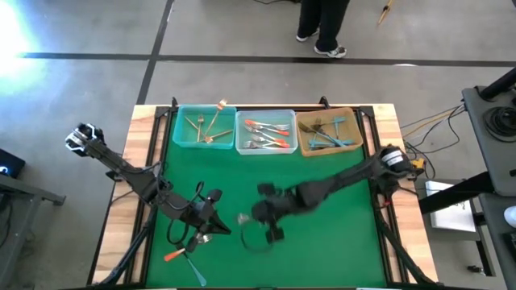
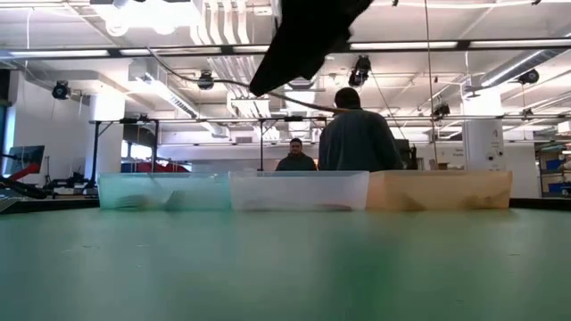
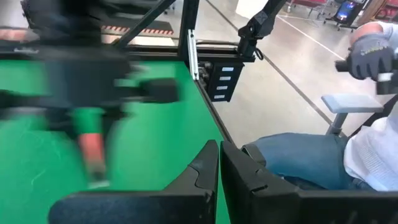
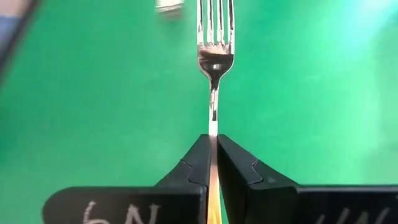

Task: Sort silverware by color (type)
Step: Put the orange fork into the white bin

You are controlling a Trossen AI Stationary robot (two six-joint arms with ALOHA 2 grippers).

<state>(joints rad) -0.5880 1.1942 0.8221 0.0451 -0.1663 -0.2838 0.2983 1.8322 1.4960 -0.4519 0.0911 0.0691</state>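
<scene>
While clenched on the neck of a silver fork (image 4: 214, 56), the right hand (image 4: 213, 152) moves over mid-surface (image 1: 322, 250), well short of the three bins (image 1: 264, 131). Step in hand, judging by this: fork just lifted, carry already begun. Next move calls for telling handle colour, showing orange between the fingers, then the rest of the reach to the matching bin. Tines point straight away from the wrist, long axis in line with the fingers. Left hand (image 3: 219, 165) shut on nothing, near two loose forks (image 1: 184, 256) at the front left.
</scene>
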